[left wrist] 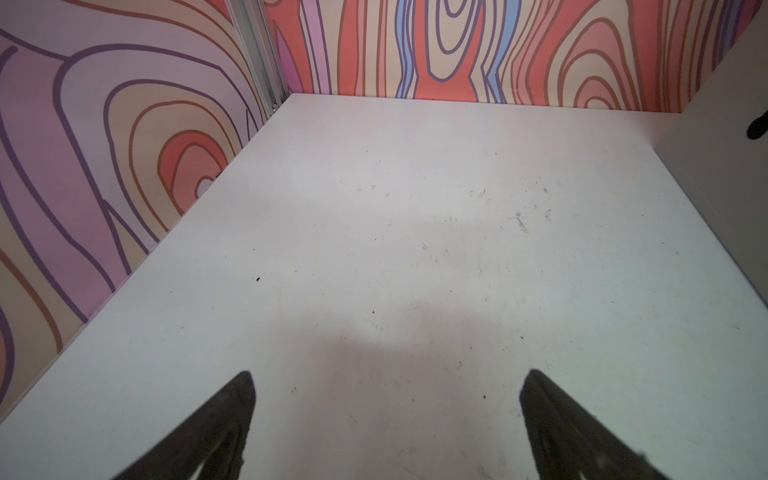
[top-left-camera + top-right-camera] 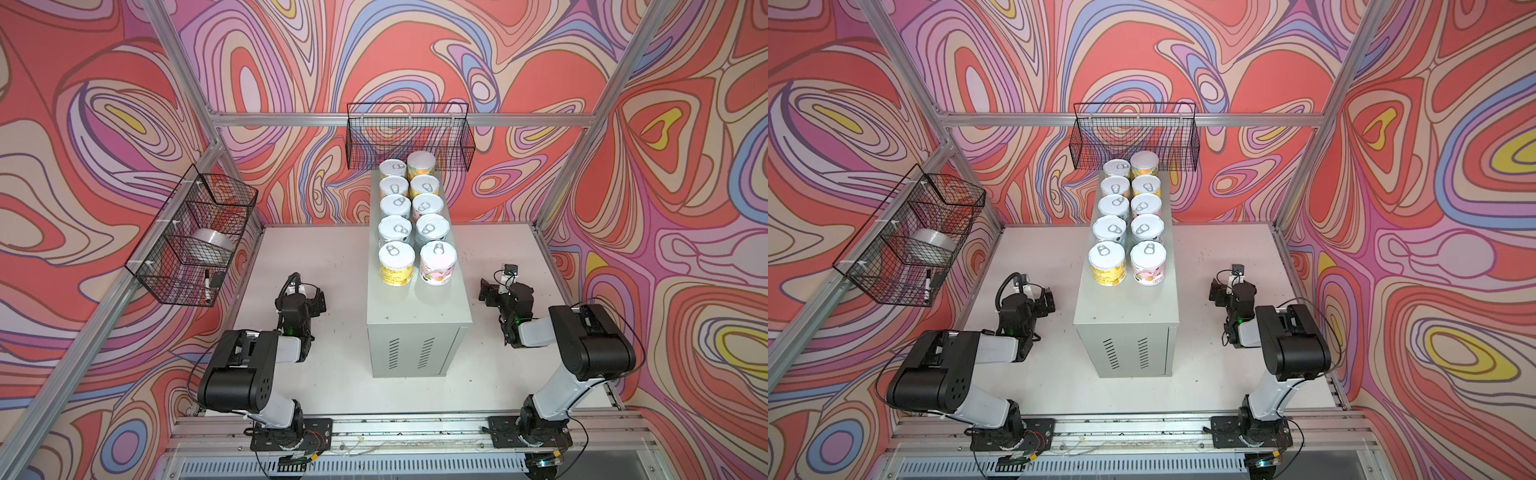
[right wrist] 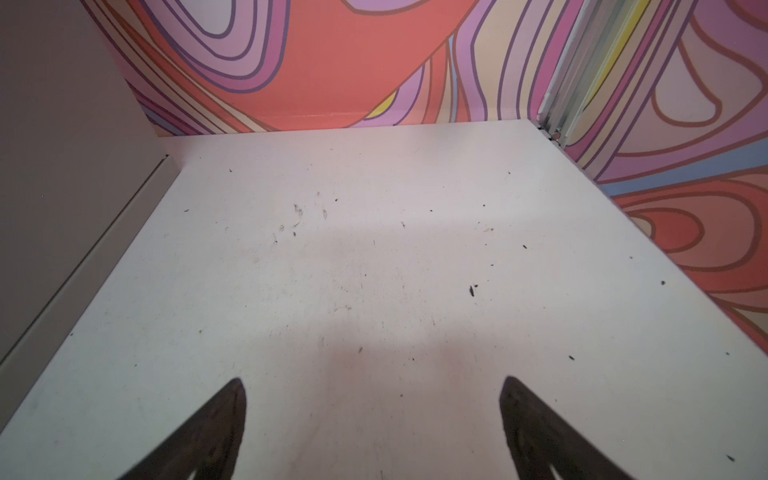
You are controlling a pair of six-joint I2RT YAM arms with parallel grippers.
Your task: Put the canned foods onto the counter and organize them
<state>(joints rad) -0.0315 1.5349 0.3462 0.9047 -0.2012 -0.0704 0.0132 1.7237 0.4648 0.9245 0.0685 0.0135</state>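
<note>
1. Both tools: left gripper (image 1: pixel 389 374) and right gripper (image 3: pixel 372 379), jaws spread wide, empty, over the white tabletop (image 1: pixel 415 208), one on each side of the counter (image 2: pixel 417 307).
2. Grey counter stands upright between the grippers.
3. Ten canned foods (image 2: pixel 397 264), upright, two rows of five on the counter top's far part, apart from both grippers.

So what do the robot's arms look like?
Each arm is chunky black joint blocks joined by pale grey-white tubes: the left arm and the right arm match. A small green light glows near each wrist, and black cables loop alongside. The fingers are dark pointed wedges with cut-out slots. Each stands on a black base plate with little coloured wires.
</note>
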